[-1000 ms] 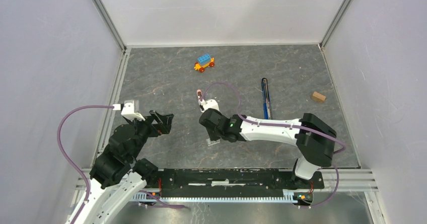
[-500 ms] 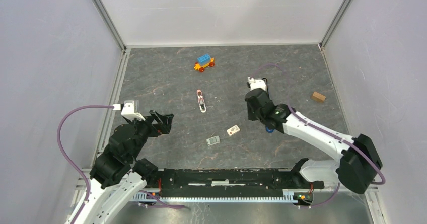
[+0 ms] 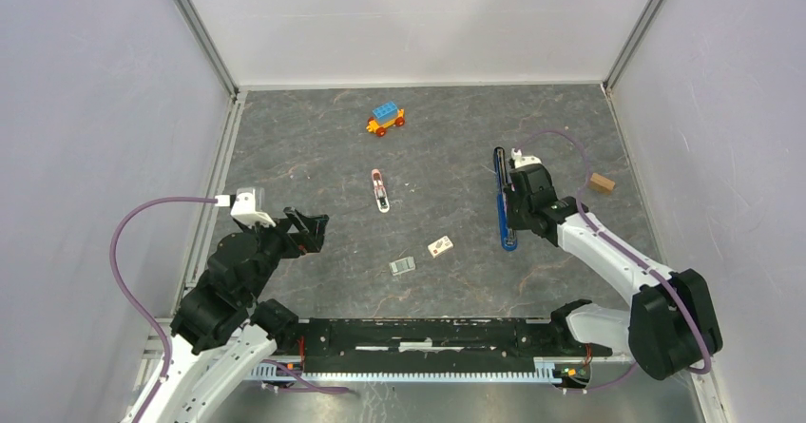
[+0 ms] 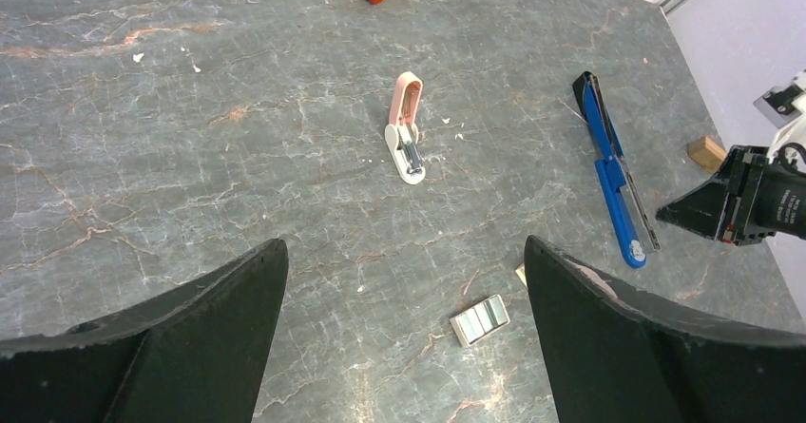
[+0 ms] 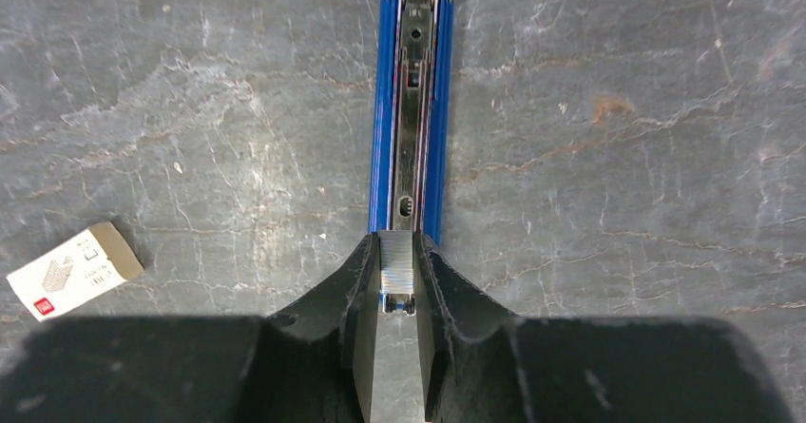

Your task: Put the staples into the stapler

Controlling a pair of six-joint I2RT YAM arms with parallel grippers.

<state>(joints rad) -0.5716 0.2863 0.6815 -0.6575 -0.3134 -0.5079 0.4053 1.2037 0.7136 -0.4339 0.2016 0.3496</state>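
The dark-blue stapler (image 3: 500,200) lies opened flat on the floor right of centre, its silver rail (image 5: 411,109) facing up. My right gripper (image 3: 511,216) hovers over its near end, shut on a short silver strip of staples (image 5: 396,263) held just at the rail's end. The stapler also shows in the left wrist view (image 4: 613,171). A second block of staples (image 3: 402,265) lies loose on the floor, between my left gripper's fingers in the left wrist view (image 4: 480,319). My left gripper (image 4: 404,242) is open and empty, held above the floor at the left (image 3: 309,228).
A small white staple box (image 3: 439,246) lies left of the stapler (image 5: 74,269). A pink-and-white mini stapler (image 3: 380,190) lies at the centre. A blue-topped toy car (image 3: 385,118) stands at the back. A wooden block (image 3: 600,182) sits near the right wall.
My right arm has swung from the centre of the floor to the right, ending over the blue stapler's near end. The left arm has not moved.
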